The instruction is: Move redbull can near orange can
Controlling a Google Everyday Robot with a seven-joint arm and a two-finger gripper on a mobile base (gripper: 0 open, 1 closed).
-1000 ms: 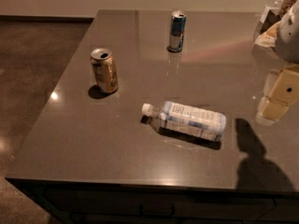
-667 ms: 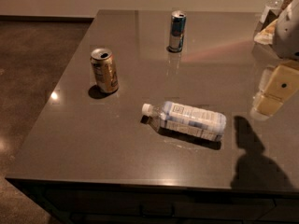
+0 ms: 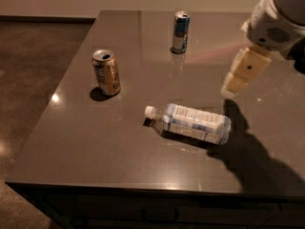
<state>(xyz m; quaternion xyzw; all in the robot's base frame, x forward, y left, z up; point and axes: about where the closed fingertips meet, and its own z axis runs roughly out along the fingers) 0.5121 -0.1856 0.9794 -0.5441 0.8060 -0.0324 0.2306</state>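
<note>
The redbull can (image 3: 180,32) stands upright near the far middle of the dark table (image 3: 86,142). The orange can (image 3: 106,72) stands upright at the left, well apart from it. My gripper (image 3: 230,88) hangs above the right side of the table, to the right of and nearer than the redbull can, holding nothing. It points down and to the left.
A clear plastic water bottle (image 3: 189,123) lies on its side in the middle of the table, between the cans and the near edge. The arm's shadow (image 3: 252,156) falls on the near right of the table. The table's left edge drops to a brown floor (image 3: 33,66).
My gripper has moved left and further over the table, toward the middle. The cans and the bottle have not moved.
</note>
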